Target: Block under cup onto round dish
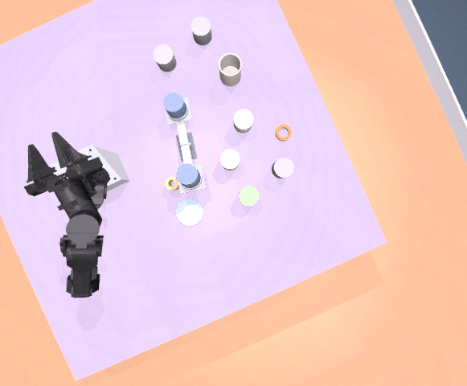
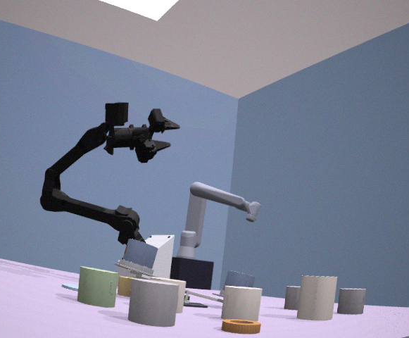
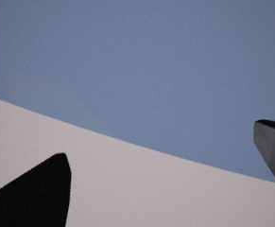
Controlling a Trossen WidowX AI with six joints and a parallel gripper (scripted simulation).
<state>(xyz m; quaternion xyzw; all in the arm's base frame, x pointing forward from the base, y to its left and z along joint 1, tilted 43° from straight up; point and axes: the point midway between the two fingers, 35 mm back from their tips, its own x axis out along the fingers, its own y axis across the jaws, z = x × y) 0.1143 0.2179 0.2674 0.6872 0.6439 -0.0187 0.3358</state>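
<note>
One blue cup (image 1: pixel 188 175) (image 2: pixel 141 253) stands upside down on the balance's raised end, tilted with its pan. The other blue cup (image 1: pixel 175 104) (image 2: pixel 239 279) stands on the lower end. The balance (image 1: pixel 186 153) (image 2: pixel 204 296) slopes down toward that second cup. No block is visible. The round pale-blue dish (image 1: pixel 189 212) (image 2: pixel 70 286) lies flat beside the raised end, with nothing on it. My gripper (image 1: pixel 43 139) (image 2: pixel 174 136) (image 3: pixel 165 148) is open and empty, high above the table and away from the cups.
A yellow ring (image 1: pixel 166 183) (image 2: pixel 124 286) lies by the raised pan. A green cylinder (image 1: pixel 248 195) (image 2: pixel 98 286), white cylinders (image 1: pixel 243 120) (image 2: pixel 241 303), grey cylinders (image 1: pixel 283 168) (image 2: pixel 153 301), a hollow tan cup (image 1: pixel 230 79) (image 2: pixel 317 297) and an orange ring (image 1: pixel 277 132) (image 2: pixel 241 329) stand or lie around the balance.
</note>
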